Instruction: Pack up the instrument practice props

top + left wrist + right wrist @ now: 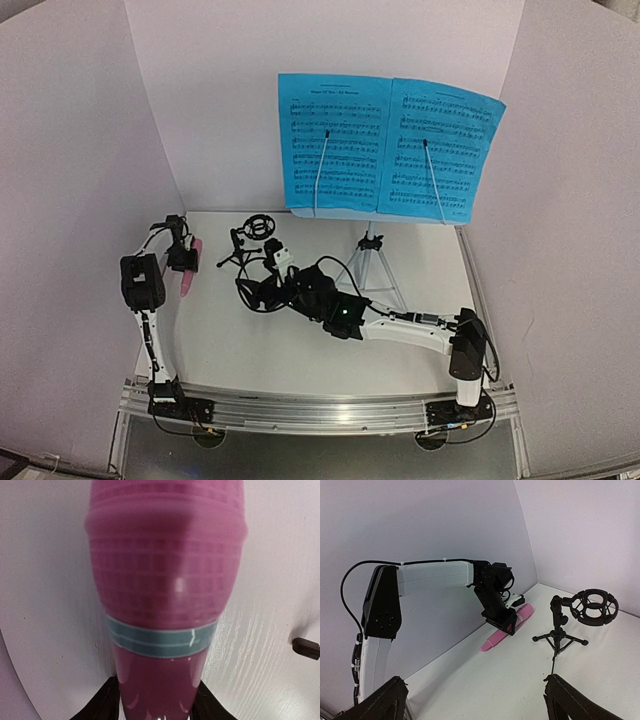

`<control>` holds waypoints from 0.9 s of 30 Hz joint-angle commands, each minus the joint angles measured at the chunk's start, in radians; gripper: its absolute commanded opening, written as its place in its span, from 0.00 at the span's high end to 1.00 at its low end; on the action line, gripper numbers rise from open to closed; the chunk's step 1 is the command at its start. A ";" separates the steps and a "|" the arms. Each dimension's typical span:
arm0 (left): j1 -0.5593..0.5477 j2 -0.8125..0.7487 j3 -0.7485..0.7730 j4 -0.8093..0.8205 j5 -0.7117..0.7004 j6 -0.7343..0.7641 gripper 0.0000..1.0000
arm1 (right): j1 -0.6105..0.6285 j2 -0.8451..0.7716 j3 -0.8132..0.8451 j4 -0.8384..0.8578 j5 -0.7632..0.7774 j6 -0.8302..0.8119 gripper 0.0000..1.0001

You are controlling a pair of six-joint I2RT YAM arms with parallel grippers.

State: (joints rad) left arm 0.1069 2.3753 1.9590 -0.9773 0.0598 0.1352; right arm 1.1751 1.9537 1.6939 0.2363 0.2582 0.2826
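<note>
The pink stick microphone (192,268) lies on the white table by the left wall. My left gripper (183,262) is shut on it; in the left wrist view the microphone (165,580) fills the frame with black fingers (100,707) pressed on both sides. The right wrist view shows the same grasp on the microphone (495,639). The black tripod mic stand (257,232) stands upright at the back, empty ring mount on top (592,607). My right gripper (475,700) is open and empty, facing them. Blue sheet-music pages (390,147) rest on the music stand's silver tripod (372,262).
White walls close in the table (300,350) on the left, back and right. The left arm (420,580) stretches along the left wall. A black tripod foot (306,647) shows at the right of the left wrist view. Black cables (250,292) lie near my right gripper.
</note>
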 commanded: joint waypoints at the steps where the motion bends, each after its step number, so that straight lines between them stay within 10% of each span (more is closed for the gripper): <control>1: 0.003 0.026 -0.020 0.023 0.005 0.002 0.51 | 0.006 -0.018 0.034 0.023 0.013 -0.018 0.06; 21: 0.004 -0.024 0.008 0.031 0.071 -0.029 0.43 | 0.007 -0.026 0.026 0.021 -0.024 -0.029 0.06; 27: 0.006 -0.124 0.012 0.097 0.080 -0.033 0.39 | 0.007 -0.060 -0.002 0.019 -0.259 -0.119 0.05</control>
State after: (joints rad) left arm 0.1081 2.3681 1.9563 -0.9474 0.1106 0.1083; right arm 1.1751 1.9537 1.6939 0.2359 0.1891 0.2424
